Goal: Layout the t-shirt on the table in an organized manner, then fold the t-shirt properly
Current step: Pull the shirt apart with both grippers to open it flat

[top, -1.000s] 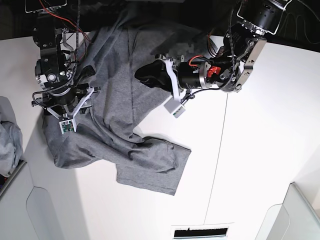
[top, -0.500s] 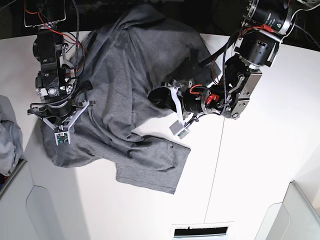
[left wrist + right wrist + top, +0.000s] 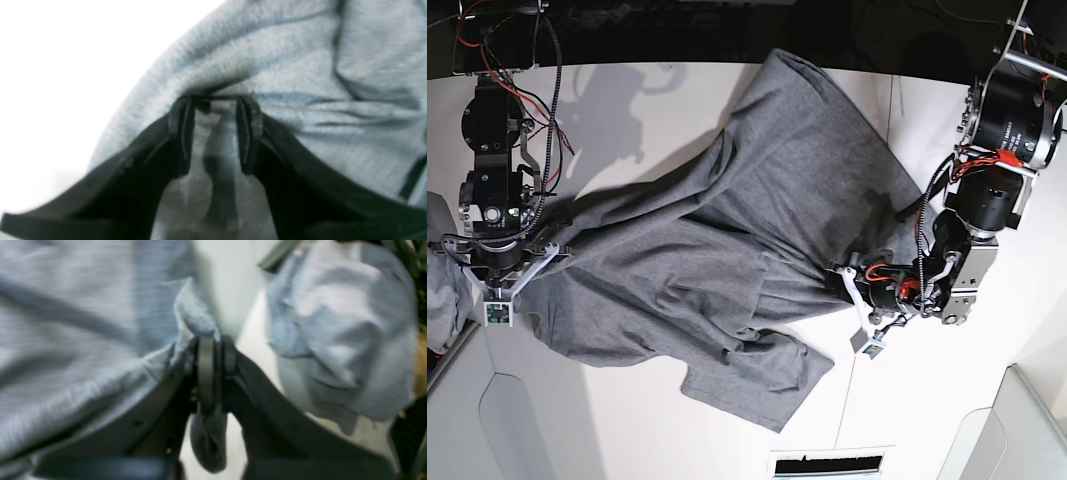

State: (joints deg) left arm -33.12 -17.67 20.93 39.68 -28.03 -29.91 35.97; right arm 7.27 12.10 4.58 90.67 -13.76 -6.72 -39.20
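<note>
Both arms have swung apart since the earlier frames, dragging the t-shirt (image 3: 717, 250) from a bunched heap at the far edge into a wide, wrinkled spread across the middle of the table (image 3: 627, 420).

At the left of the base view, the right gripper (image 3: 505, 268) has its jaws pressed together on a fold of the shirt's edge; the right wrist view shows cloth pinched between the pads with a tail hanging below. Just beyond it at the far left lies a paler bundle of cloth (image 3: 340, 336), near enough that a further pull to the left might run the shirt or the claw into it.

In the middle, one sleeve (image 3: 752, 385) lies crumpled toward the near edge, and the body is creased and doubled over; more stretching could lock those folds in rather than flatten them.

At the right, the left gripper (image 3: 852, 290) stands part-way closed with cloth bunched between its fingers (image 3: 248, 130). That thick wad looks less secure: a strong outward pull may let it slip, or drag the shirt toward the table's right side.
</note>
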